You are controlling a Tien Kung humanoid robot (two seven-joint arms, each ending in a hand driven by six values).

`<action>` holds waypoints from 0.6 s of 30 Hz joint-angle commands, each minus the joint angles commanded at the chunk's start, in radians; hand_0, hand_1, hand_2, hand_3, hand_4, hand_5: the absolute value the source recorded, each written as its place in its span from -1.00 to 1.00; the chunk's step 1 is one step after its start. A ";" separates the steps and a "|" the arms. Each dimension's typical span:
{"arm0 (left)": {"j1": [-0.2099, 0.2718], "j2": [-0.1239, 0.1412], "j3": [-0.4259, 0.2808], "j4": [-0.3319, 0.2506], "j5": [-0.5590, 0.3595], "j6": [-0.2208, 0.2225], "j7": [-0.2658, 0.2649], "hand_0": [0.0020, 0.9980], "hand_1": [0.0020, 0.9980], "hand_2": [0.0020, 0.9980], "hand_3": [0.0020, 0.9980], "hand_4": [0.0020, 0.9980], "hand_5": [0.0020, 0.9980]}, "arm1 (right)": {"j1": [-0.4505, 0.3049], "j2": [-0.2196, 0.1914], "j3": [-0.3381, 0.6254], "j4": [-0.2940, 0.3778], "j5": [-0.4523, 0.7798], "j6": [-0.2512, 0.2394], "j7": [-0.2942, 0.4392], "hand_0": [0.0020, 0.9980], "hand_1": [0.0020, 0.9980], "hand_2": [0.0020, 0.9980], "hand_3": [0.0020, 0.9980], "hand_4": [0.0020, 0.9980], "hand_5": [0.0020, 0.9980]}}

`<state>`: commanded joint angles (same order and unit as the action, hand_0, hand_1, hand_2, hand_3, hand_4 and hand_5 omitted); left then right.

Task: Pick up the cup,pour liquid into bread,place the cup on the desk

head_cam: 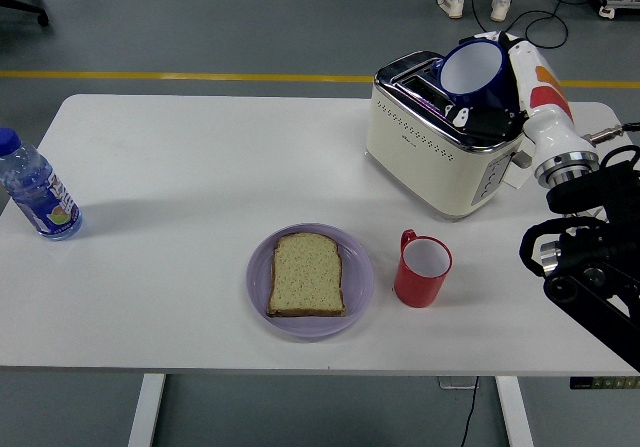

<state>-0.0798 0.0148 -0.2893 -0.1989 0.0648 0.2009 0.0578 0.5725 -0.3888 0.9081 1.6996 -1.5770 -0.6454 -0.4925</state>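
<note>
A red cup (422, 270) with a white inside stands upright on the white table (180, 167), its handle turned to the upper left. Just left of it a slice of bread (307, 273) lies on a lilac plate (258, 287). My right hand (485, 72), white with orange and red stripes, is raised over the top of the toaster (430, 157), well above and behind the cup. It holds a blue mug with a white inside. The black right arm (590, 257) comes in from the right edge. No left arm shows.
The cream and chrome toaster stands at the back right of the table. At the far left edge is a water bottle (35, 192) with a blue cap. A person's feet (478, 2) and cables are on the floor beyond the table.
</note>
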 joint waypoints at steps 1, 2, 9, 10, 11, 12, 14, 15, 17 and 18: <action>0.000 0.000 0.000 0.000 0.000 0.000 0.000 0.27 0.29 0.31 0.01 -0.52 0.71 | -0.015 0.000 0.022 -0.002 0.041 0.000 0.032 -0.11 -0.12 0.16 0.11 0.32 -1.00; -0.001 0.001 -0.001 0.000 0.002 0.000 0.000 0.27 0.28 0.31 0.01 -0.52 0.71 | -0.037 -0.001 0.053 -0.006 0.076 0.000 0.065 -0.12 -0.11 0.17 0.11 0.30 -1.00; -0.003 0.001 0.001 0.001 0.005 0.000 0.000 0.26 0.29 0.31 0.01 -0.52 0.71 | -0.117 -0.007 0.176 -0.049 0.161 0.000 0.228 -0.12 -0.11 0.18 0.13 0.29 -1.00; -0.003 0.001 0.001 0.001 0.006 0.000 0.000 0.26 0.29 0.31 0.01 -0.52 0.71 | -0.127 -0.006 0.189 -0.058 0.180 0.000 0.260 -0.12 -0.11 0.18 0.13 0.29 -1.00; -0.003 0.001 0.001 0.001 0.005 -0.001 0.001 0.26 0.29 0.31 0.01 -0.52 0.71 | -0.141 -0.004 0.204 -0.072 0.195 0.000 0.292 -0.12 -0.11 0.18 0.13 0.29 -1.00; -0.003 0.001 0.002 0.001 0.005 -0.001 0.001 0.26 0.29 0.31 0.01 -0.52 0.71 | -0.149 -0.003 0.212 -0.080 0.200 0.000 0.318 -0.12 -0.11 0.18 0.13 0.29 -1.00; -0.003 0.000 0.002 0.001 0.006 -0.001 0.001 0.26 0.28 0.31 0.01 -0.52 0.71 | -0.169 0.001 0.231 -0.103 0.219 0.000 0.370 -0.13 -0.10 0.20 0.17 0.28 -1.00; -0.003 0.000 0.001 0.001 0.008 -0.001 0.001 0.26 0.28 0.31 0.01 -0.52 0.71 | -0.183 0.005 0.242 -0.118 0.245 0.000 0.404 -0.13 -0.10 0.20 0.17 0.28 -1.00; -0.002 0.000 0.001 0.001 0.007 -0.001 0.001 0.26 0.28 0.31 0.01 -0.52 0.71 | -0.206 0.012 0.259 -0.143 0.288 0.000 0.468 -0.13 -0.10 0.20 0.17 0.28 -1.00; -0.002 0.000 0.002 0.001 0.007 -0.001 0.001 0.26 0.28 0.31 0.01 -0.52 0.71 | -0.211 0.014 0.262 -0.148 0.296 0.000 0.488 -0.13 -0.10 0.20 0.17 0.28 -1.00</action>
<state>-0.0817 0.0145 -0.2878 -0.1981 0.0718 0.2001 0.0590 0.3619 -0.3751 1.1705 1.5516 -1.2805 -0.6454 -0.0049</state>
